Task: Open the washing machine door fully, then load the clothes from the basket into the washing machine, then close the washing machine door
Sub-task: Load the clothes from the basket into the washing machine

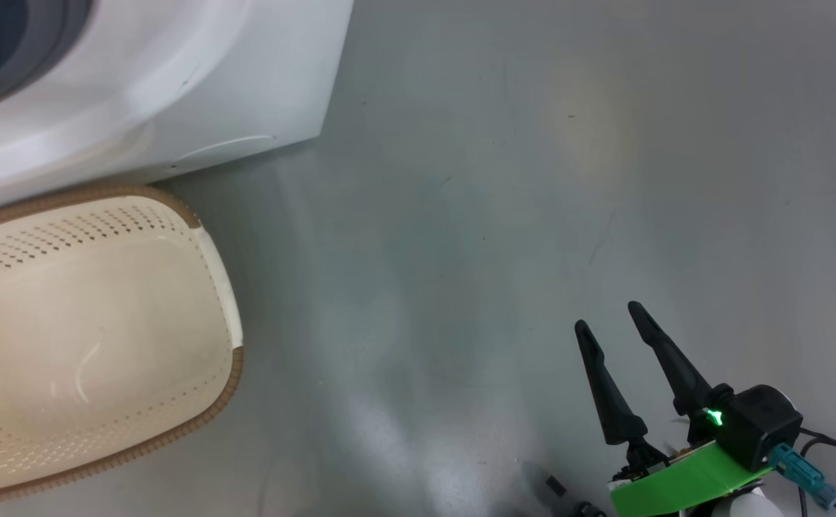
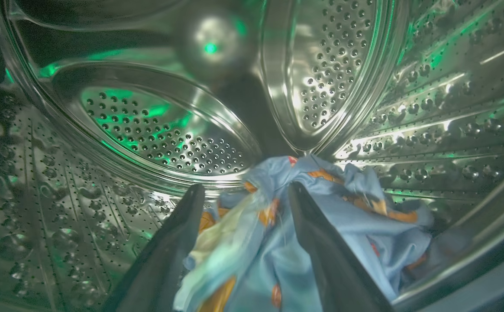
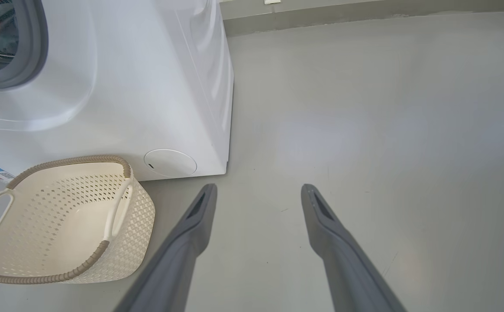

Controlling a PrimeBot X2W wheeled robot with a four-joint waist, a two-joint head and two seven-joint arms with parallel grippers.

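Observation:
My left gripper (image 2: pixel 244 186) is inside the steel perforated drum (image 2: pixel 156 130) of the washing machine (image 1: pixel 174 86). Its fingers are spread open, and the light blue clothes (image 2: pixel 343 216) with orange figures lie loose between and below them on the drum floor. The near fabric is blurred. The cream basket (image 1: pixel 95 337) stands empty on the floor against the machine's front, seen also in the right wrist view as the basket (image 3: pixel 61 225). My right gripper (image 1: pixel 607 316) hovers open over bare floor to the right, with nothing between its fingers (image 3: pixel 200 212). The washing machine door is out of view.
The machine's grey door seal (image 3: pixel 35 47) rings its opening at upper left of the right wrist view, with a round white service flap (image 3: pixel 169 162) low on the front. Grey floor (image 1: pixel 497 179) stretches to the right of the machine. A low wall base (image 3: pixel 364 15) runs behind.

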